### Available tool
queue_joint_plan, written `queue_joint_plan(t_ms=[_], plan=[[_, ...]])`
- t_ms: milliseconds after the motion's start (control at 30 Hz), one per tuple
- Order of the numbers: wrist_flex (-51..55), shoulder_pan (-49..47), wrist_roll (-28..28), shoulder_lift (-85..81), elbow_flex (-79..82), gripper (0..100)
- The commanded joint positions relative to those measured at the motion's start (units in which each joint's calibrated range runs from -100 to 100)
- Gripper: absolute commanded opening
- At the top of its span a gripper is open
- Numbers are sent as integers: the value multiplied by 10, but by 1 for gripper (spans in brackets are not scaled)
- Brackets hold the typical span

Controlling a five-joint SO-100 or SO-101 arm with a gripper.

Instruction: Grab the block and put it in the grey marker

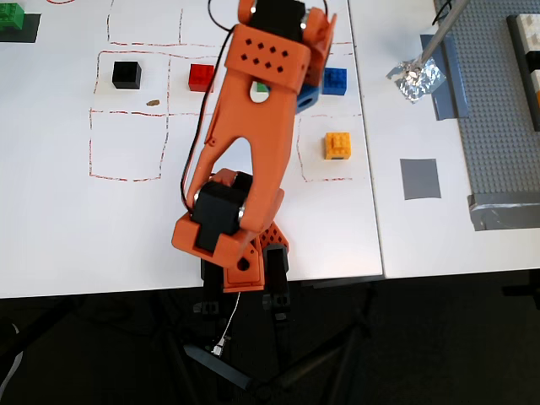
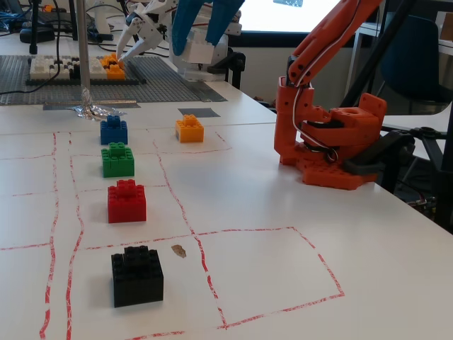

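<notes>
Looking overhead, the arm point(image 1: 253, 126) hides its gripper and the grey marker point(image 1: 419, 178) lies bare. In the fixed view the gripper point(image 2: 136, 34) hangs high, a white block in its grip, with the marker point(image 2: 198, 112) below. No loose white block shows. It is probably light and rigid: pinch flat sides.

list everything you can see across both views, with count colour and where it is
black brick: 1, black, nearest in the fixed view
red brick: 1, red, next in the row
green brick: 1, green, then
blue brick: 1, blue, far end of the row
orange brick: 1, orange, apart from the row
grey marker: 1, dark grey, on the second table
crumpled foil: 1, silver, around a pole's foot
grey baseplate: 1, grey, right edge overhead
white block: 1, white, in the gripper in the fixed view
arm: 1, orange and black; blue gripper at the top of the fixed view
</notes>
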Motion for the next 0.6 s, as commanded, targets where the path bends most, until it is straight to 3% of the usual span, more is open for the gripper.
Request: queue_joint_plan(t_ms=[0, 567], plan=[[-14, 90, 31, 6, -68, 0], [-174, 444, 125, 244, -131, 0]])
